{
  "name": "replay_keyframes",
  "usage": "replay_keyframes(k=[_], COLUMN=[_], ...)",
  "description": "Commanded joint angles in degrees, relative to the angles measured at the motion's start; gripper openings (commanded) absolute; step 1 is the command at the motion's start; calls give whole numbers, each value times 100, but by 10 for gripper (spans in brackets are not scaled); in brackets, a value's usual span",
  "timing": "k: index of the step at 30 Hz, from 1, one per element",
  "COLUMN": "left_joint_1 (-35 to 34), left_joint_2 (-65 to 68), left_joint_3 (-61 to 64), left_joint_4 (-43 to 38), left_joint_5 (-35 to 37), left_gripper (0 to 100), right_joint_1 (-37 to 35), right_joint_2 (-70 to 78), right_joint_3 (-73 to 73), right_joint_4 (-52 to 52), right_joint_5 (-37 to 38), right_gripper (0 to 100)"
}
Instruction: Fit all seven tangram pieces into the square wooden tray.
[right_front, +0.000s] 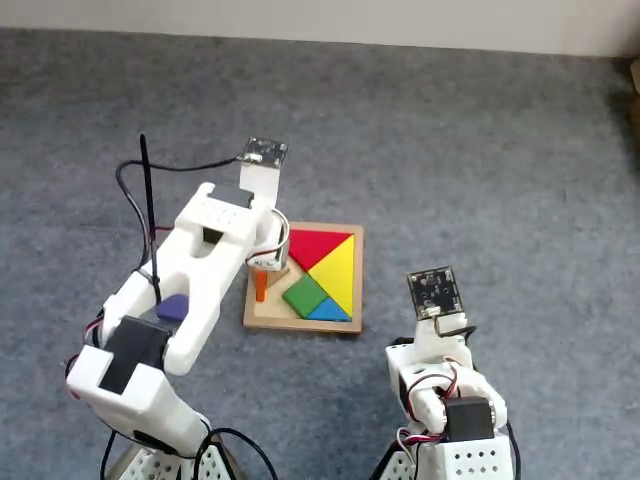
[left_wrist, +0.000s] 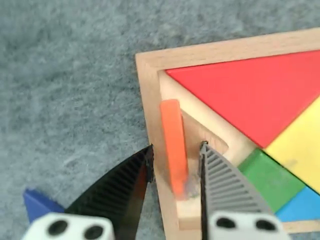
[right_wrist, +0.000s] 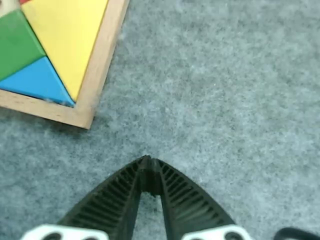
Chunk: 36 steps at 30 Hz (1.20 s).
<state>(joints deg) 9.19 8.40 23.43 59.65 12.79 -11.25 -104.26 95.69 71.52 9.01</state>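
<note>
The square wooden tray (right_front: 300, 323) holds a red triangle (right_front: 315, 247), a yellow triangle (right_front: 340, 270), a green square (right_front: 305, 294) and a light blue triangle (right_front: 330, 311). An orange piece (left_wrist: 174, 145) stands on its edge in the tray's bare corner, close to the rim (left_wrist: 147, 100). My left gripper (left_wrist: 176, 148) is open, one finger on each side of the orange piece with a small gap at both. A dark blue piece (left_wrist: 37, 202) lies on the carpet beside the tray, under the left arm (right_front: 172, 307). My right gripper (right_wrist: 150, 169) is shut and empty over the carpet near the tray's corner (right_wrist: 82, 117).
Grey carpet covers the whole work surface. The right arm (right_front: 440, 390) sits folded near the front, to the right of the tray. Open carpet lies beyond and to the right of the tray.
</note>
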Motion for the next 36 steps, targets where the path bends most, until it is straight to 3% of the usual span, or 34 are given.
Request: replay_keyframes(k=[1, 5, 11, 26, 36], left_joint_1=[-119, -207, -470, -787, -884], left_joint_2=[-119, -127, -127, -154, -875], left_joint_3=[57, -13, -391, -567, -163], left_joint_4=[-88, -35, 448, 580, 536], left_joint_5=[-70, -62, -26, 141, 141], left_gripper=[151, 165, 289, 292, 292], right_joint_1=[84, 84, 84, 84, 84], right_joint_2=[-145, -145, -145, -145, -145], right_joint_3=[857, 857, 857, 857, 857], right_joint_4=[48, 48, 48, 48, 48], right_joint_5=[-18, -18, -18, -18, -18], right_gripper=[5, 5, 5, 5, 5])
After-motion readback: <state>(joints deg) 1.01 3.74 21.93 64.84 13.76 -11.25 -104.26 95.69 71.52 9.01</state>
